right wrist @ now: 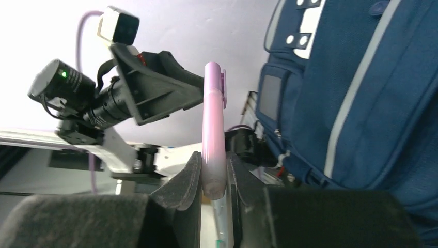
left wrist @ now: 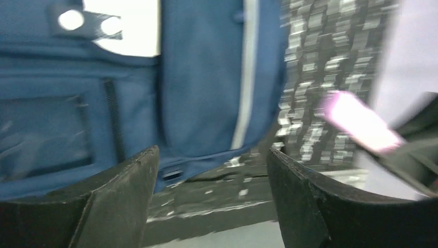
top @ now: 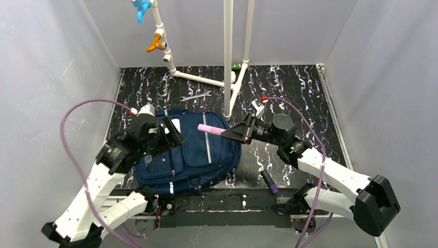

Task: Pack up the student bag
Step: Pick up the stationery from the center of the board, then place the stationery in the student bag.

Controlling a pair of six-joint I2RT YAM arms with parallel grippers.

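The student bag [top: 199,155], navy with light-grey stripes, lies flat on the dark table, its grey top patch at the far end. My left gripper [top: 174,135] hovers over the bag's upper left part. In the left wrist view it [left wrist: 212,155] is open, with nothing between the fingers and the bag [left wrist: 206,77] beyond. My right gripper [top: 231,133] is shut on a pink pen [top: 210,128], held level above the bag's upper right. In the right wrist view the pen [right wrist: 213,119] sticks out from between the pads [right wrist: 191,173], with the bag [right wrist: 361,103] to the right.
A white pipe frame [top: 227,57] with orange [top: 154,44] and blue [top: 140,8] valves stands behind the bag. A wrench [top: 195,96] lies on the table behind it. A purple marker [top: 269,182] lies near the front edge, right of the bag. White walls close in both sides.
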